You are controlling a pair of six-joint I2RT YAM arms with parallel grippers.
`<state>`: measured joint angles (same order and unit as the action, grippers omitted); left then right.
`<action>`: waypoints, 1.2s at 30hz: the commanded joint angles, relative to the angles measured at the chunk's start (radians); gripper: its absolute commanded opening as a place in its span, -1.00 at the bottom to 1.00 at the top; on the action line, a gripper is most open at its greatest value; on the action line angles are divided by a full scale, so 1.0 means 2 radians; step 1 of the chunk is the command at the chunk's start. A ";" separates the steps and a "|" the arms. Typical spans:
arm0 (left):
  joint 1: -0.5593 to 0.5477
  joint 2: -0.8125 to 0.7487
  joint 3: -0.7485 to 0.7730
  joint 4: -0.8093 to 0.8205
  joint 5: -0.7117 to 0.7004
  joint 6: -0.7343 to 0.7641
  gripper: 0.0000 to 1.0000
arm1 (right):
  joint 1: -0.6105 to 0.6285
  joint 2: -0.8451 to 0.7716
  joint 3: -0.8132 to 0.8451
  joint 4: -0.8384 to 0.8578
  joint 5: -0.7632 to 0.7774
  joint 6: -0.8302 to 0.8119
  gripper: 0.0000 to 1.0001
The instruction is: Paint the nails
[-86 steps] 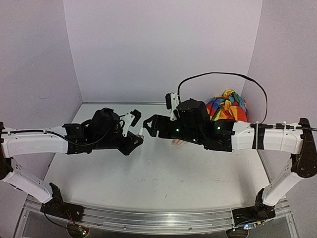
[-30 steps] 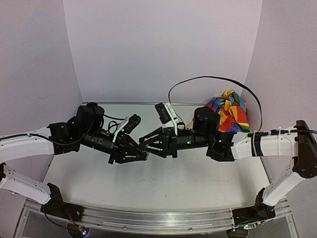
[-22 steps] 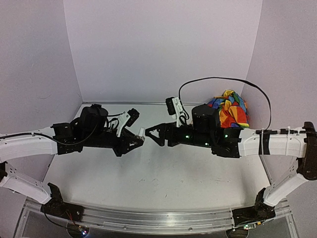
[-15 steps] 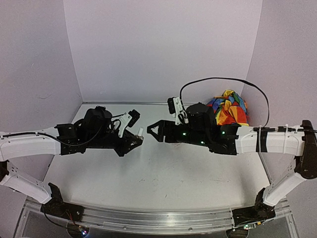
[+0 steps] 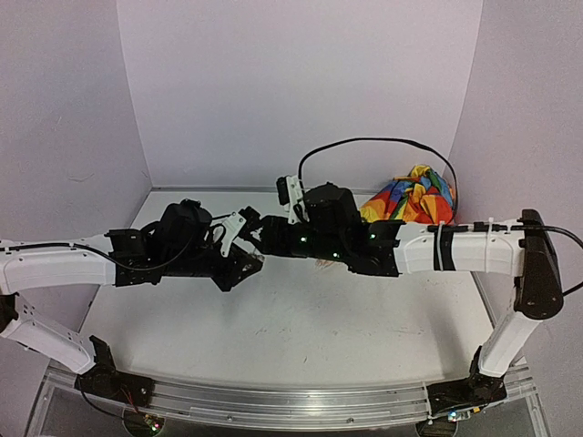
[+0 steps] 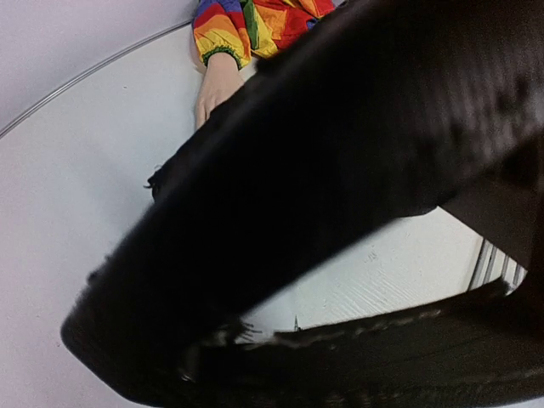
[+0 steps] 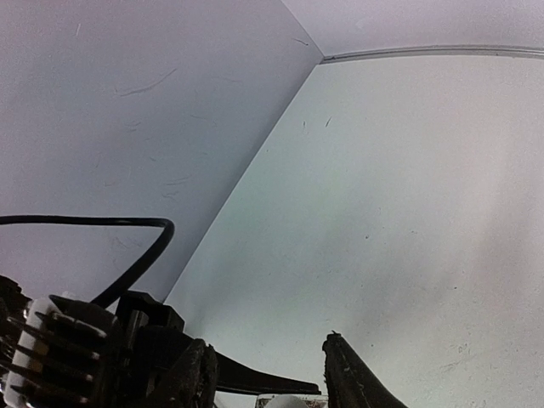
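Observation:
The peach mannequin hand [image 6: 217,81] lies on the table with its rainbow sleeve [image 6: 255,21] behind it. The nails are hidden behind a dark blurred finger that fills the left wrist view. From above, only the sleeve [image 5: 414,202] shows past the right arm. My left gripper [image 5: 248,257] is shut on the small polish bottle, which it holds up towards the right gripper [image 5: 258,235]. In the right wrist view the bottle's white cap [image 7: 285,401] sits low between the right gripper's [image 7: 265,342] fingers. They stand apart on either side of it.
The white table [image 5: 273,337] is walled by pale lilac panels at the back and both sides. A black cable [image 5: 383,144] loops above the right arm. Both arms meet at mid-table, left of the sleeve.
The right gripper has swung left to the tip of the left gripper and now brackets the cap. The left arm has barely moved.

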<state>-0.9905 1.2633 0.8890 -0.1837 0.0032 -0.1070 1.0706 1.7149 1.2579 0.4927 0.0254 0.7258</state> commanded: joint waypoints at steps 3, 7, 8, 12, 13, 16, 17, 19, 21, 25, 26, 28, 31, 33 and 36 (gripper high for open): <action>-0.003 -0.015 0.028 0.017 -0.004 -0.011 -1.00 | 0.002 0.006 0.024 0.014 -0.009 0.008 -0.19; -0.003 -0.016 0.029 0.017 -0.003 -0.011 -1.00 | 0.002 0.005 0.019 0.014 -0.019 0.006 -0.44; -0.003 -0.017 0.029 0.017 -0.003 -0.012 -1.00 | 0.002 0.002 0.016 0.015 -0.018 0.005 -0.50; -0.003 -0.026 0.028 0.017 0.025 -0.016 -1.00 | 0.003 -0.009 0.004 0.018 -0.021 -0.007 -0.68; -0.003 -0.028 0.029 0.018 0.034 -0.015 -1.00 | 0.002 -0.013 0.001 0.020 -0.024 -0.013 -0.78; -0.002 -0.041 0.028 0.022 0.085 -0.002 -1.00 | 0.000 -0.025 -0.011 0.030 -0.046 -0.036 -1.00; 0.001 -0.048 0.024 0.028 0.114 0.007 -1.00 | -0.001 -0.032 -0.019 0.042 -0.074 -0.057 -1.00; 0.012 -0.072 0.008 0.052 0.260 0.035 -1.00 | -0.003 -0.053 -0.059 0.110 -0.219 -0.153 -1.00; 0.017 -0.106 -0.024 0.104 0.442 0.077 -1.00 | -0.002 -0.084 -0.134 0.282 -0.442 -0.170 -1.00; 0.017 -0.133 -0.053 0.182 0.503 0.044 -1.00 | -0.002 -0.093 -0.153 0.346 -0.515 -0.108 -1.00; 0.017 -0.129 -0.053 0.182 0.489 0.043 -1.00 | 0.000 -0.092 -0.154 0.343 -0.495 -0.109 -1.00; 0.017 -0.115 -0.053 0.182 0.458 0.041 -1.00 | 0.002 -0.096 -0.154 0.324 -0.451 -0.118 -1.00; 0.017 -0.097 -0.045 0.178 0.384 0.025 -1.00 | 0.002 -0.108 -0.137 0.261 -0.374 -0.136 -0.94; 0.017 -0.096 -0.046 0.172 0.332 0.028 -1.00 | 0.002 -0.124 -0.119 0.189 -0.290 -0.149 -0.31; 0.017 -0.099 -0.051 0.157 0.241 0.040 -1.00 | 0.002 -0.139 -0.088 0.084 -0.152 -0.145 0.42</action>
<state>-0.9642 1.0832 0.7677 0.0463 0.7143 -0.0540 1.0740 1.5116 0.9783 0.9001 -0.6079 0.4519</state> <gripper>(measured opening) 0.214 0.529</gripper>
